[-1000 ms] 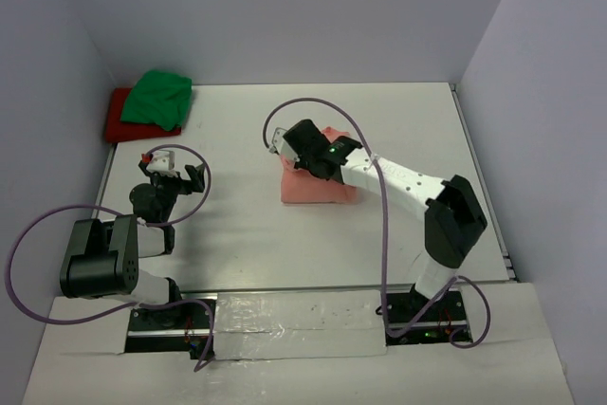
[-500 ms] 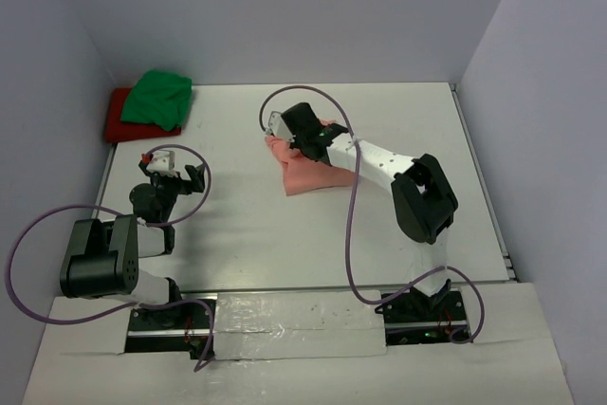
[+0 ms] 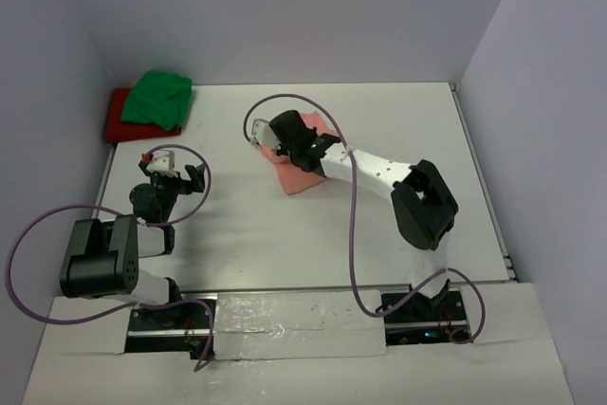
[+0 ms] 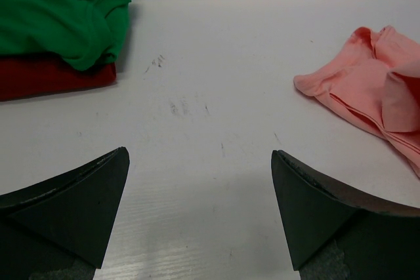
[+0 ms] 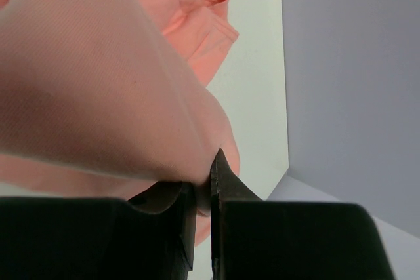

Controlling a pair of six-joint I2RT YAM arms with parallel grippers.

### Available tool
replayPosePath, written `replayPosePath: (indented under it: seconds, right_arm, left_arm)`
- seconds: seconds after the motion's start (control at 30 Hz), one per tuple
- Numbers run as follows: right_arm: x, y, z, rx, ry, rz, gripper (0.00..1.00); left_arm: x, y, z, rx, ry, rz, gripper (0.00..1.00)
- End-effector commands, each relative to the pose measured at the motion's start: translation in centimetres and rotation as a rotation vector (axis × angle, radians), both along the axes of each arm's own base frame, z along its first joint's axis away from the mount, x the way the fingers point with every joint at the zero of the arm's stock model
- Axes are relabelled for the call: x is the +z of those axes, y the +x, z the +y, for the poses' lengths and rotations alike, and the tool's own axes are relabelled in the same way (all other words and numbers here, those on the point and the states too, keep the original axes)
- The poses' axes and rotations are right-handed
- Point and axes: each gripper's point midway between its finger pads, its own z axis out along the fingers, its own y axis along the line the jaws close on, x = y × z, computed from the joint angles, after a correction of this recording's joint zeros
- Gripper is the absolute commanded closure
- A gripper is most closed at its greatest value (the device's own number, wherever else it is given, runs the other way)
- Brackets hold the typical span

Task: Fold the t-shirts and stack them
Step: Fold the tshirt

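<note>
The salmon-pink t-shirt [image 3: 302, 170] is rumpled and partly lifted near the table's middle, seen too in the left wrist view [image 4: 377, 100] and filling the right wrist view [image 5: 111, 83]. My right gripper [image 3: 270, 135] is shut on its left edge, cloth pinched between the jaws [image 5: 203, 191]. A bright green t-shirt [image 3: 156, 99] rests on top of a red t-shirt [image 3: 118, 119] at the far left corner; both show in the left wrist view, green [image 4: 59, 4] over red [image 4: 52, 80]. My left gripper [image 3: 169, 177] hangs open over bare table, nothing between its fingers [image 4: 200, 208].
Walls enclose the white table [image 3: 379, 130] at the back and both sides. The right arm stretches leftward across the middle, its purple cable [image 3: 353, 234] looping above the surface. A taped strip [image 3: 299, 324] runs along the near edge between the bases.
My right gripper has dragged the pink t-shirt leftward, away from the table's middle, and the arm's elbow has swung in. The left arm has not moved.
</note>
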Motion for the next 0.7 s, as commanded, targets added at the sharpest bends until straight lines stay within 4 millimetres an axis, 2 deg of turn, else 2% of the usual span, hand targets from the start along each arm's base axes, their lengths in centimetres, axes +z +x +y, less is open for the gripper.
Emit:
replayPosePath:
  seconds: [0.0, 0.03, 0.07, 0.1, 0.17, 0.3, 0.5, 0.67]
  right_arm:
    - [5.4, -2.8, 0.5, 0.026, 0.095, -0.066, 1.00]
    - [5.5, -3.6, 0.5, 0.031, 0.104, -0.057, 1.00]
    - [4.6, -4.9, 0.2, 0.037, 0.073, -0.021, 1.00]
    - [5.4, -6.1, 0.4, 0.053, 0.084, -0.026, 1.00]
    - [5.7, -8.3, 0.2, 0.069, 0.087, -0.015, 1.00]
    - [5.9, -11.3, -0.9, 0.082, 0.082, 0.001, 1.00]
    - [5.4, -14.3, -3.1, 0.088, 0.035, 0.047, 1.00]
    - [5.2, -14.9, -3.7, 0.102, 0.022, 0.058, 1.00]
  left_arm:
    - [1.3, 0.2, -0.1, -0.016, 0.011, -0.059, 0.01]
    - [1.4, 0.2, -0.1, -0.016, 0.009, -0.060, 0.01]
    - [1.3, 0.2, -0.1, -0.016, 0.011, -0.059, 0.01]
    - [1.3, 0.2, -0.1, -0.014, 0.011, -0.059, 0.01]
    - [1.3, 0.2, -0.1, -0.016, 0.011, -0.059, 0.01]
    - [1.3, 0.2, -0.1, -0.016, 0.011, -0.059, 0.01]
    - [1.3, 0.2, -0.1, -0.014, 0.009, -0.058, 0.01]
    - [1.4, 0.2, -0.1, -0.014, 0.011, -0.060, 0.01]
